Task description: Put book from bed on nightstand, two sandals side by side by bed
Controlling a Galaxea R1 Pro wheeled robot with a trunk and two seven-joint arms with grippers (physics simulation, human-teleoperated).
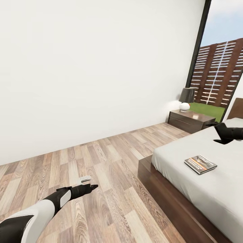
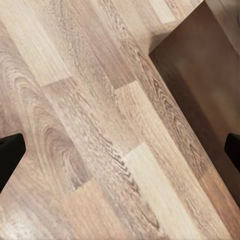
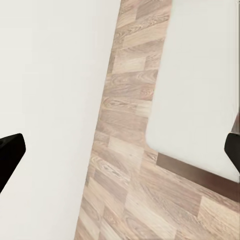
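You had a plain white wall [image 1: 84,74] ahead of you and a floor [image 1: 111,158] of brown wood planks, their grain running from pale tan to darker brown. The bed [image 1: 202,189] wore a plain light-grey mattress on a dark brown wooden frame. On it, the book [image 1: 200,164] showed a dark cover with an orange band. The nightstand [image 1: 190,120] was glossy dark brown; its lamp [image 1: 186,99] had a dark grey shade over a white round base. Past the black window frame [image 1: 198,44] you saw green grass, a brown slatted fence and pale blue sky. Your left arm [image 1: 37,212] was white and black.
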